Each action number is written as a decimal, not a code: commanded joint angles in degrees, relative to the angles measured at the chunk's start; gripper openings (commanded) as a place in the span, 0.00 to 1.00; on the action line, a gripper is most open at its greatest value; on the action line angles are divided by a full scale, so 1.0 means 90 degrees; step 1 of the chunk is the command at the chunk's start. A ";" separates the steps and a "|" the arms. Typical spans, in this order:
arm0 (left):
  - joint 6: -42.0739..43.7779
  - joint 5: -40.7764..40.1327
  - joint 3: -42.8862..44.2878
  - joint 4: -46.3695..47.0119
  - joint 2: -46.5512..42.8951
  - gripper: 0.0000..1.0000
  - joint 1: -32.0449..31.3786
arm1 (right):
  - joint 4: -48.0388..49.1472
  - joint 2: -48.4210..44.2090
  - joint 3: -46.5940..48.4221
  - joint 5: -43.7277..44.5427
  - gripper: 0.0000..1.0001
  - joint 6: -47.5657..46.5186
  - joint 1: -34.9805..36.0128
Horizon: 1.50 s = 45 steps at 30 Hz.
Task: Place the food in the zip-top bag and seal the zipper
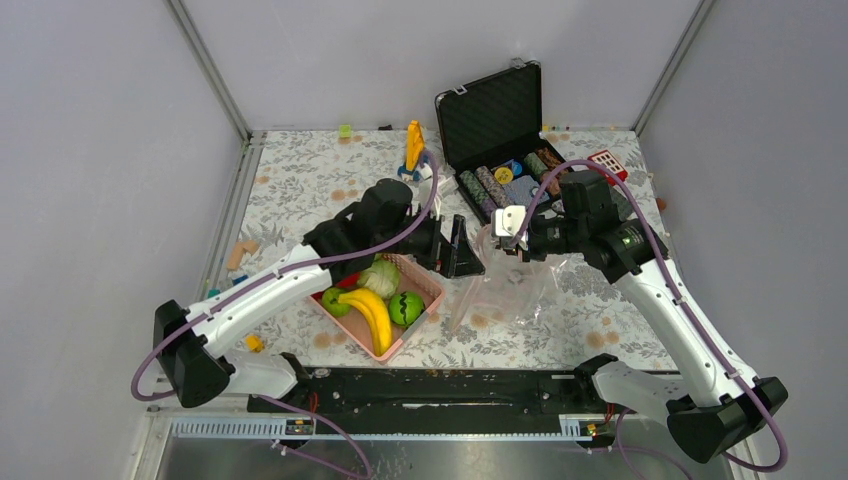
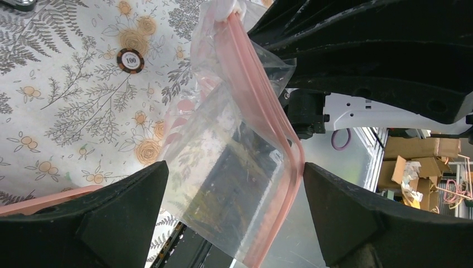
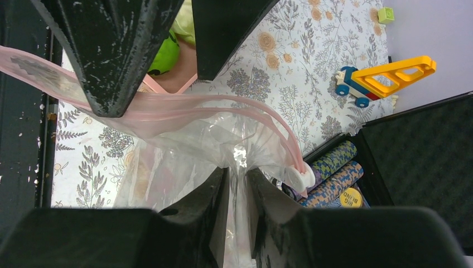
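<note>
While right gripper (image 3: 236,173) pinches zip-top bag (image 3: 167,167), left gripper (image 2: 234,164) straddles zipper (image 2: 261,84)

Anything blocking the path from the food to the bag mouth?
Yes: the left gripper, open, straddles the mouth of the zip-top bag, between it and the food in the pink basket. The right gripper pinches the bag.

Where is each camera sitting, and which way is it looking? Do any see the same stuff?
Top external: high above and behind the arms, looking down at the table; the left arm and right arm show whole.
Left wrist: on the left arm, looking along the open left jaws at the zip-top bag between them.
Right wrist: on the right arm, looking past the right jaws, pinched on the bag, toward the left jaws and a green fruit.
Shared: all three see the bag; the wrist views face each other across it.
</note>
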 commanded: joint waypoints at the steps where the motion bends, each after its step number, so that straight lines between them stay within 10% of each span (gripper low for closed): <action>1: 0.0004 -0.0338 0.0183 0.0081 -0.0238 0.92 -0.0022 | 0.0059 -0.0071 0.0029 -0.0244 0.24 -0.0113 0.0062; 23: -0.0145 -0.0326 -0.0053 0.0145 -0.0341 0.88 -0.0030 | 0.0047 -0.0142 0.0065 -0.0326 0.25 0.0000 0.0064; 45: -0.0490 -0.0173 -0.0075 0.0545 0.0206 0.61 -0.0032 | 0.0081 -0.0370 -0.0020 -0.0817 0.25 -0.0115 0.0065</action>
